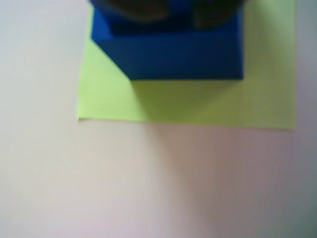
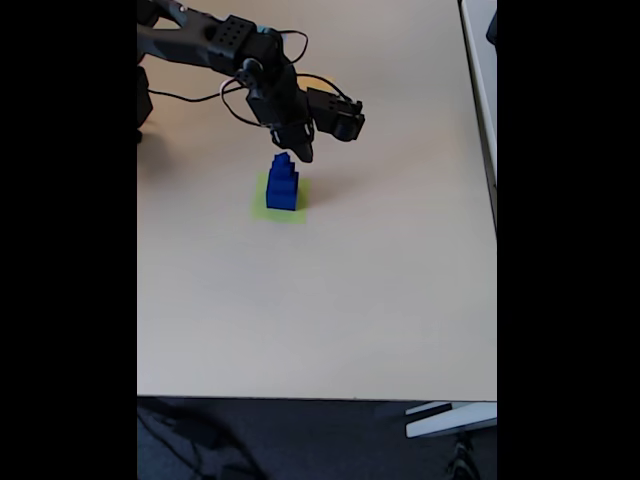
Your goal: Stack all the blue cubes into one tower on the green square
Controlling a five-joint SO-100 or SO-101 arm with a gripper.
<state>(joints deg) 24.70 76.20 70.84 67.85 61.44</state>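
Nearest our wrist camera lies bare pale tabletop point(image 1: 148, 188), and just beyond it the near edge of the flat lime-green paper square point(image 1: 188, 106). On that square sits the large solid dark blue cube point(image 1: 183, 54), its near face turned to us and green paper showing in front of it and on both sides. Dark, blurred shapes cross the top edge of this view above the cube; we cannot tell what they are.

From the fixed view we see 3 dark blue cubes piled in a stepped tower point(image 2: 282, 184) on the green square point(image 2: 262, 208), the widest cube point(image 2: 282, 197) at the bottom, the medium cube point(image 2: 284, 178) on it and the small cube point(image 2: 281, 159) on top. Green paper peeks out around the base, mostly to the left and on the near side. The tower stands in the far half of the beige table point(image 2: 320, 300), left of its middle.

Our black arm point(image 2: 215, 42) reaches in from the far left corner, and its two-finger gripper point(image 2: 302, 150) hangs just right of the small cube at the tower's top. We cannot tell whether the fingers touch that cube, but they are shut and not holding it.
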